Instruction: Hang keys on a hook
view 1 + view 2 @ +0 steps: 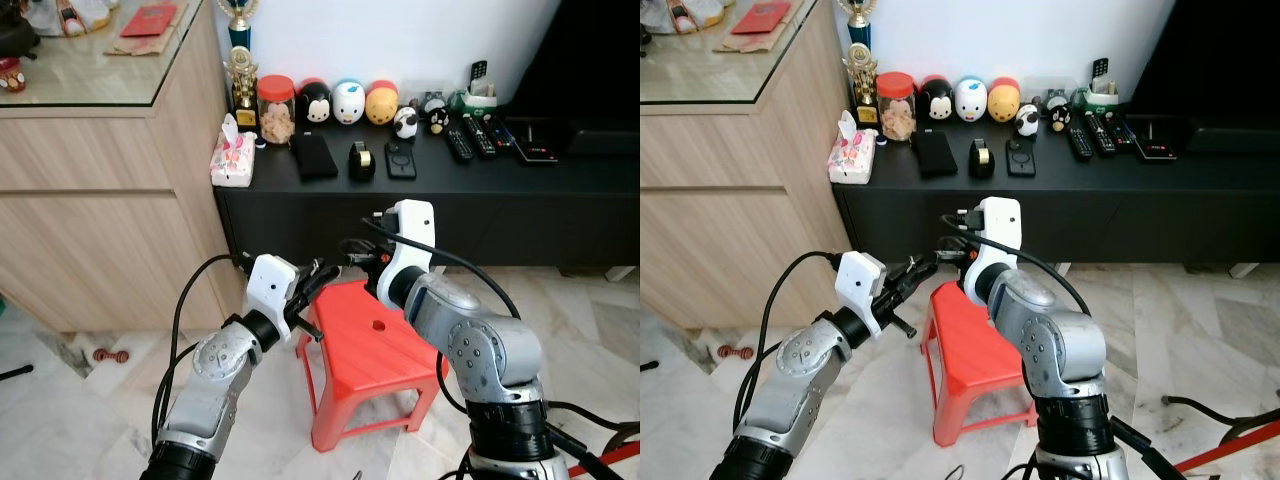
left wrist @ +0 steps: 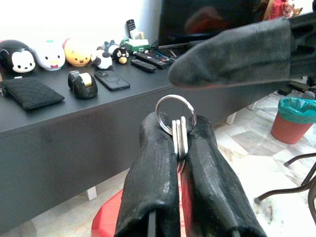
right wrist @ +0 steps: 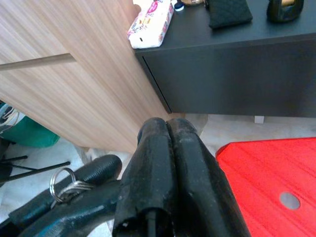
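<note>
Keys [image 2: 177, 129] sit pinched in the left gripper [image 2: 176, 148], low centre of frame, ring poking out. The right gripper [image 3: 168, 129] is pressed together, empty, above the red stool [image 1: 375, 345]. Carrying stage, probably; next, find a hook.
</note>
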### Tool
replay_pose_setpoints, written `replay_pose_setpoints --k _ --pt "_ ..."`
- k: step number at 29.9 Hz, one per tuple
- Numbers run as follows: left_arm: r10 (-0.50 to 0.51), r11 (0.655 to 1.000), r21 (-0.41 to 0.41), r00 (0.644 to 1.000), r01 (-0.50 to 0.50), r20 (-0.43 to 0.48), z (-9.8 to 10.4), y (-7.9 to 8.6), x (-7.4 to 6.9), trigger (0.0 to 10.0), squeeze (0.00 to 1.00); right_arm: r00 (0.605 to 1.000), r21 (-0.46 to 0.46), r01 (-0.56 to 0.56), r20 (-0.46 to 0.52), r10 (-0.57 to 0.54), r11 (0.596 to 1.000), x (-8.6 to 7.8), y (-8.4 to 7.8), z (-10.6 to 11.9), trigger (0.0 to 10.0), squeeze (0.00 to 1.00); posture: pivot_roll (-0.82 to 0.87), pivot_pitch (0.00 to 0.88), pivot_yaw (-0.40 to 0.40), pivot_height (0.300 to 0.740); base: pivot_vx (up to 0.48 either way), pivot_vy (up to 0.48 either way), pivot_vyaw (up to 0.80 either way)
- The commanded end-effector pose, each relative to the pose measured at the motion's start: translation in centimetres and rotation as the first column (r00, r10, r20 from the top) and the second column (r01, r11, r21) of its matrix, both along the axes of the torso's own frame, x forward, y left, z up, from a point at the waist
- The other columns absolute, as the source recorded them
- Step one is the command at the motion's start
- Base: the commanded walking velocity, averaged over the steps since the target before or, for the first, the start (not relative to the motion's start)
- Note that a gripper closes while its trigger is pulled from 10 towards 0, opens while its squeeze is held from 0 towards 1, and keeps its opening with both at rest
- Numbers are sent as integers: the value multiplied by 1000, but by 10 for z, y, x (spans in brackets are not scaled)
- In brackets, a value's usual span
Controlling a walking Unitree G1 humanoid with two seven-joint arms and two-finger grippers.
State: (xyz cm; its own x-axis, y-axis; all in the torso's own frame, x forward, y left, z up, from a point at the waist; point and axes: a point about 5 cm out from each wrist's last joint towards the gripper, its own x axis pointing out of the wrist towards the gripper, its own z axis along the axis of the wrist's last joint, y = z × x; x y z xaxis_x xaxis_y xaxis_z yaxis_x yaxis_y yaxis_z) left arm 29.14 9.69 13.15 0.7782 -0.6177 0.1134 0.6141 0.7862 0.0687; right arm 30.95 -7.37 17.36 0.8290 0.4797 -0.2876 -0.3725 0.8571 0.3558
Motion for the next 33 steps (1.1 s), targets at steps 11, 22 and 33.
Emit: replay_pose_setpoints --k 11,22,33 --pt "-15 1000 7 1000 15 11 1 -1 -4 0 0 999 5 35 29 -35 999 6 -7 0 10000 0 -103 104 -67 740 0 0 0" --pt "28 1000 5 999 -28 -16 -5 8 -2 0 0 991 -57 127 58 -124 990 14 -36 -13 10000 1000 -105 106 -65 740 0 0 0" --pt "307 949 124 935 -289 -177 -54 52 -2 7294 0 947 -339 166 -207 -245 926 -13 -83 -135 10000 0 -94 104 -63 740 0 0 0"
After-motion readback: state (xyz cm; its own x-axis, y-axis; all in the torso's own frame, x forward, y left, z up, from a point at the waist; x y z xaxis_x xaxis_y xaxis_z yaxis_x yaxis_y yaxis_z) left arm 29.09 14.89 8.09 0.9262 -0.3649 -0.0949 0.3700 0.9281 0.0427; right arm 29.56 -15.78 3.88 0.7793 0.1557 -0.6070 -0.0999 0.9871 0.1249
